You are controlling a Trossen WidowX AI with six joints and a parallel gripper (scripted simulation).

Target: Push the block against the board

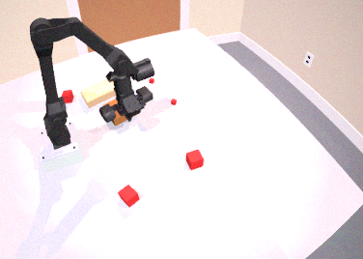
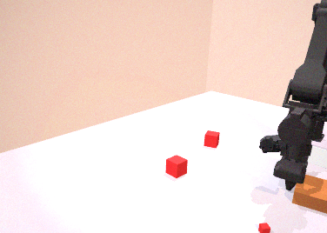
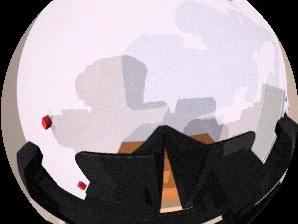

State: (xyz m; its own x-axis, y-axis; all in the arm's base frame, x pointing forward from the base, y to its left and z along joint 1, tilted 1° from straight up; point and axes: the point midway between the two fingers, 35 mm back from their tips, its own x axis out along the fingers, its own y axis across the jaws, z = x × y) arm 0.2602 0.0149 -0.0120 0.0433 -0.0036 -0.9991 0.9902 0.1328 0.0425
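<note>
The orange square block (image 1: 117, 120) (image 2: 312, 197) (image 3: 131, 147) lies flat on the table, partly hidden by the arm in the top view. The cream board (image 1: 97, 96) lies flat just behind it, towards the door; an orange strip shows between the fingers in the wrist view. The arm hides part of the space between block and board, so I cannot tell whether they touch. My gripper (image 1: 129, 118) (image 2: 290, 187) (image 3: 162, 129) is shut and empty. Its tips point down, low beside the block, on the side away from the board. Contact with the block is unclear.
Small red cubes stand about: one (image 1: 68, 97) left of the board, two tiny ones (image 1: 152, 80) (image 1: 174, 101) to the right, and two larger ones (image 1: 195, 159) (image 1: 128, 195) towards the front. The arm's pale base plate (image 1: 64, 159) is at the left.
</note>
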